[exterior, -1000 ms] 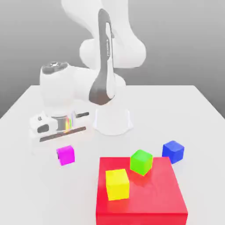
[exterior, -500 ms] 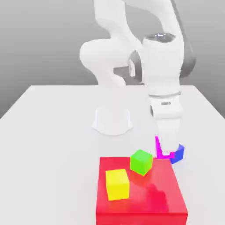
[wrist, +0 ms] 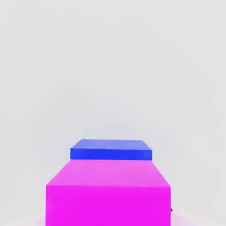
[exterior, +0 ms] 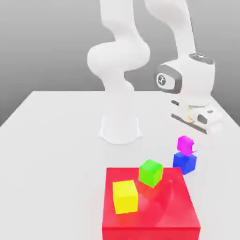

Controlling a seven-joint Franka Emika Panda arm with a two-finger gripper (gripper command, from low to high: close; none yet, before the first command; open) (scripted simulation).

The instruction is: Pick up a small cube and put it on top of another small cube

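The small magenta cube [exterior: 185,144] rests on top of the blue cube [exterior: 184,163], on the table at the exterior view's right, just behind the red block's far corner. My gripper [exterior: 202,132] hangs above and slightly to the right of the stack, its fingers still down around the magenta cube, with the hand tilted. In the hand view the magenta cube [wrist: 108,194] lies close below the camera, and the blue cube [wrist: 110,150] shows past its far edge.
A big flat red block [exterior: 150,208] lies at the front, carrying a green cube [exterior: 150,172] and a yellow cube [exterior: 125,197]. The arm's white base [exterior: 119,129] stands mid-table. The white table [exterior: 51,154] spreads out to the exterior view's left.
The magenta cube went from the table's left side to the blue cube in the gripper. It now sits on the blue cube, and the fingers are still around the magenta cube.
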